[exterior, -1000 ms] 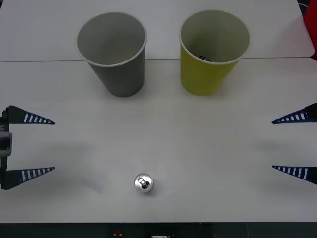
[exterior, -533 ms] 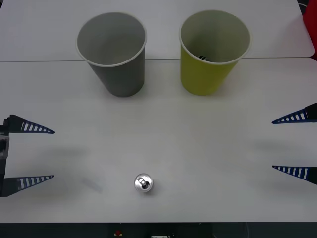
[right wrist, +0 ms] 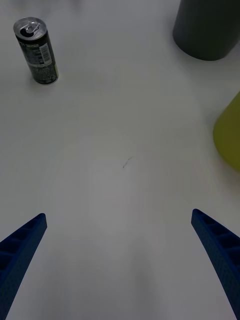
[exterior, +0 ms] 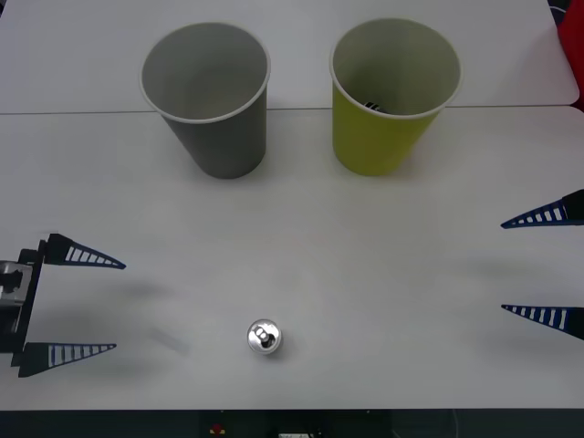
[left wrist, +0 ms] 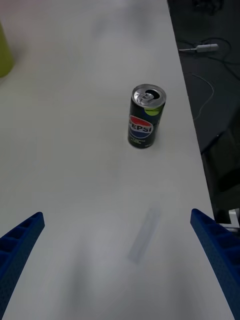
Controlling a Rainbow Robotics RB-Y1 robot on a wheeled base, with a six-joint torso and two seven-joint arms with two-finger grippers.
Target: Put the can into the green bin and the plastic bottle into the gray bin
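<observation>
Near the front edge of the counter (exterior: 301, 237), slightly toward the robot's left of centre, the can (exterior: 264, 337) is found standing upright, pull tab uppermost, untouched and well apart from both bins. At the far side of the counter the gray bin (exterior: 208, 96) and the green bin (exterior: 393, 94) are set side by side, apart, both upright. A small dark item is glimpsed inside the green bin; it cannot be identified. No plastic bottle is observed.

The left gripper (exterior: 80, 306) is held low over the counter at its left edge, jaws spread wide and empty, level with the can but still some distance from it. The right gripper (exterior: 544, 266) is held at the right edge, jaws likewise spread and empty, well apart from the can.

Risk is judged as follows: the can is narrow and close to the front edge, so an off-centre approach could knock it over or roll it off. A high release could upset the light bin.

From the front view only the can's silver top is seen; its dark body and label are revealed by the wrist views.
</observation>
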